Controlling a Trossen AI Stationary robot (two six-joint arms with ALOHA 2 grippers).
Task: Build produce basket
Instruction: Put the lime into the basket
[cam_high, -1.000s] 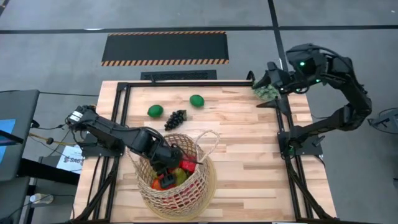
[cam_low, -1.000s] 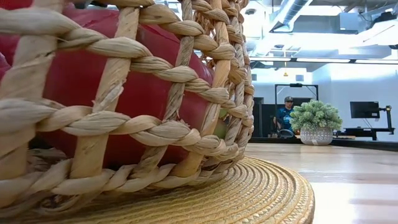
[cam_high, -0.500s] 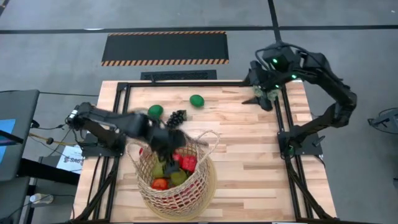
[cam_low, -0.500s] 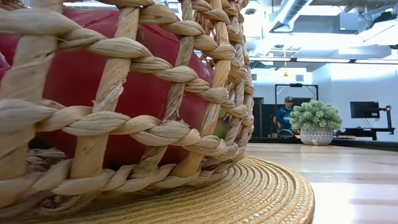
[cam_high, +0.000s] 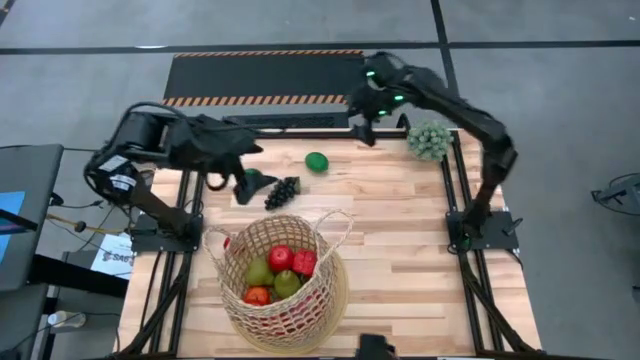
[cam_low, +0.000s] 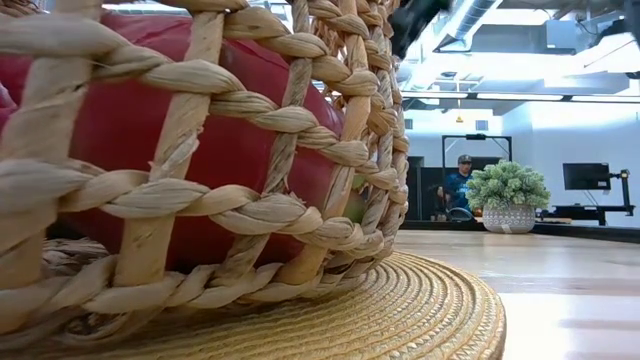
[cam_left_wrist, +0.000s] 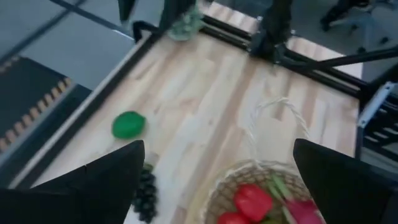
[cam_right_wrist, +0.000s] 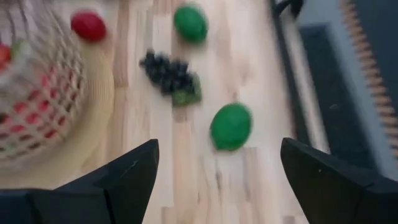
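Left hand hangs over the far left part of the bench, its two dark fingers spread wide with nothing between them; it sits high above a green lime, which it partly covers in the high view, where it shows close beside the dark grape bunch. Right hand is out over the far edge of the bench, also spread wide and empty — its own camera looks past the fingers at a second lime right ahead, with the grapes and the other lime farther off.

That second lime lies alone on the wood between the two hands. A pale green spiky ball rests at the far right corner, against the black frame rail.

Nearer the front stands the round wicker basket, upright, one thin loop handle arched over its right rim. Inside it — a red apple or tomato and another red fruit side by side, a green pear on the left, another green fruit toward the front, and an orange-red one low at the left. A small red fruit lies on the bench just outside the basket's left wall.

From bench height the weave fills the picture with a big red fruit pressed against it. Far behind, a person stands beside a potted plant.
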